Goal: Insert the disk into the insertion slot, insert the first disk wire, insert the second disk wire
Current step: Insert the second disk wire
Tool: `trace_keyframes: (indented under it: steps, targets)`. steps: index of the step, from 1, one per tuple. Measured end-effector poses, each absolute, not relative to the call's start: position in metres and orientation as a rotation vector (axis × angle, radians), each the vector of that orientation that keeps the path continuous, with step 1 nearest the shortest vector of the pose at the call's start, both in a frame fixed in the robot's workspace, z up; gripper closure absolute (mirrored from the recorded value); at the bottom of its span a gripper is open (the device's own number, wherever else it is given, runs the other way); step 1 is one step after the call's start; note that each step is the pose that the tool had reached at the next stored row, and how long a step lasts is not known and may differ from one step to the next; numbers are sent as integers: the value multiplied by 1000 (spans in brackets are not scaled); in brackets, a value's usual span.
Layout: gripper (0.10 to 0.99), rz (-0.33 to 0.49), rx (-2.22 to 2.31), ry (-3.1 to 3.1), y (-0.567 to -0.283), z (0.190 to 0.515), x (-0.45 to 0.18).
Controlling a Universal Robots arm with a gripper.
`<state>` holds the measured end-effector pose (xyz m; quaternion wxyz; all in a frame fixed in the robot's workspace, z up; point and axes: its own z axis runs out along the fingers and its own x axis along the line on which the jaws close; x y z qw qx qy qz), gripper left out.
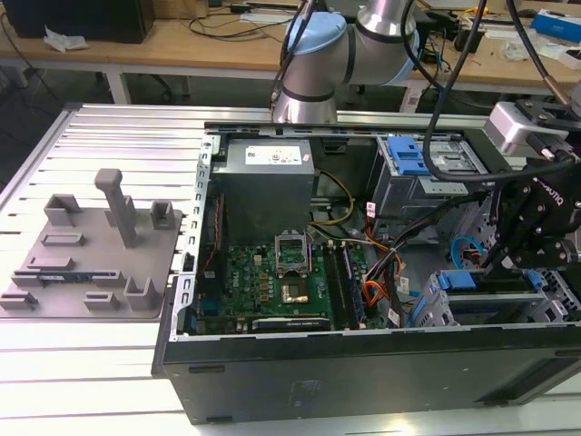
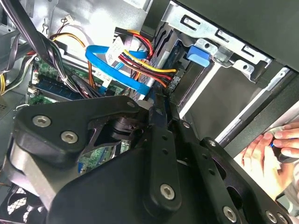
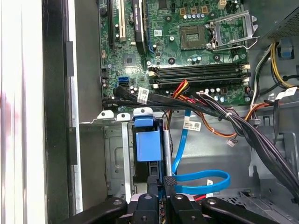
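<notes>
Thin, smooth light blue cable (image 3: 205, 179) looping just beside the grey perforated sheet-metal drive cage (image 3: 114, 163); next to the cage also the thin orange-red wire bundle with a small black plug (image 2: 149, 63). Both probably light, soft and springy, best taken at the stiff plug end. Black gripper (image 3: 162, 186) at the cage mouth, fingers nearly closed on the light blue cable, apparently at its plug end; firm hold not certain.

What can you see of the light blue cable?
The blue cable is thin, smooth and flat, plastic by its look. In both wrist views it curves in a loop inside the open case, carrying a small white tag. In the first wrist view one leg rises toward the black wire bundle; the loop ends near the end effector. Its plug is hidden.
</notes>
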<state>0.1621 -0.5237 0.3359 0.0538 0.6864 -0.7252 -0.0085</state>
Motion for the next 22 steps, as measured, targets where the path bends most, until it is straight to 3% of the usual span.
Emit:
trace_keyframes:
  steps: [1,2,3,11,12,14,15,16,22]
  targets:
    - [855,-27,2086,-2204,-524,335,161]
    - [855,-26,2085,-2203,-524,337,159]
    - [725,-26,2085,-2203,-524,343,159]
    - [725,-6,2075,-2196,-519,383,159]
    - [737,-2,2071,-2196,-518,384,159]
    - [875,1,2067,-2197,-515,384,159]
    - [875,2,2066,-2197,-515,384,159]
    - [980,4,2063,-2199,-513,384,159]
    - [980,9,2057,-2200,-509,384,158]
